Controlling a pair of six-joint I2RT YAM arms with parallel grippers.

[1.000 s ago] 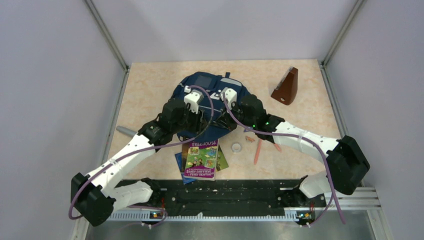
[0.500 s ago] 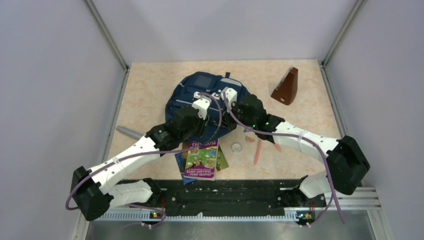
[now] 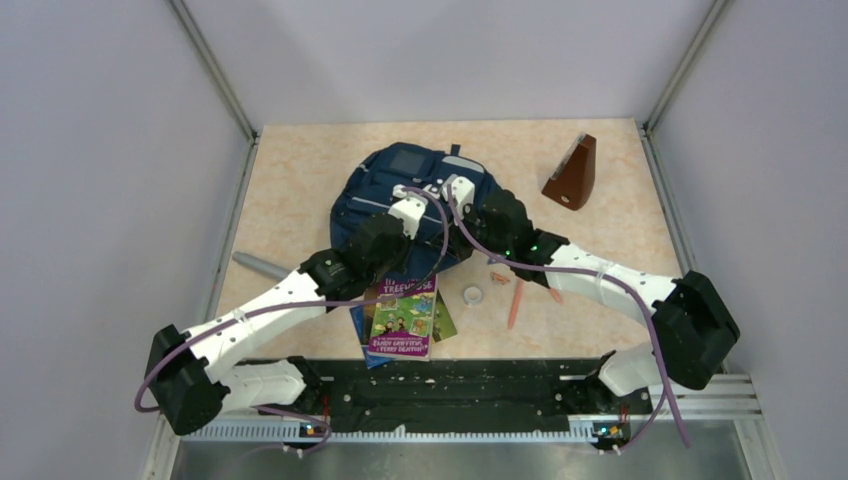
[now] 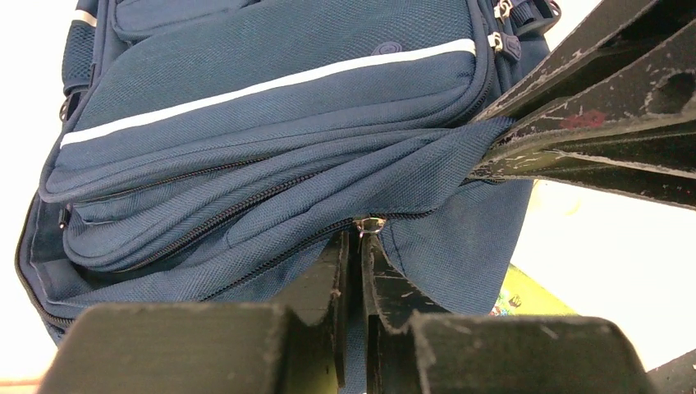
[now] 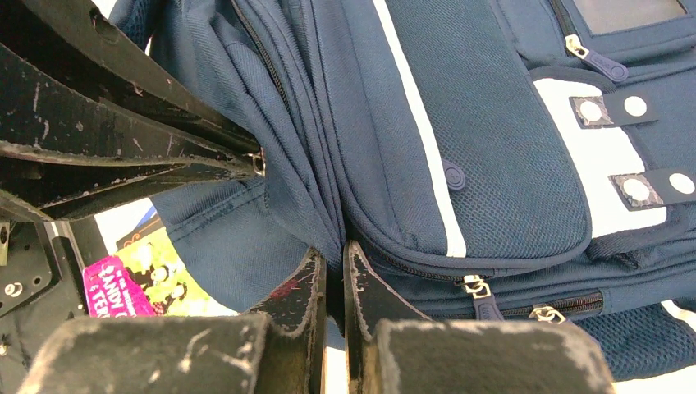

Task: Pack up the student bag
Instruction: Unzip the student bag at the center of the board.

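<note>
While both arms work at its near edge, bag position: the bag lies flat on the table, toward 12 o'clock from the table's middle, pockets facing up.
Left hand: the left gripper is narrowed to a pinch on a zip pull at the bag's 6 o'clock edge.
Right hand: the right gripper is clamped on a fold of the bag's cloth, at 3 o'clock of the left one.
Progress: judged early. The zip looks barely parted and nothing shows inside.
Left to do: open the bag, then load everything.
Surroundings: books at the bag's 6 o'clock. A white disc and orange sticks at 5 o'clock. A grey pen at 8 o'clock. A brown wedge at 3 o'clock, well apart.
Obstructions: both arms cover the bag's near half, and the books lie just beside the edge being opened.
</note>
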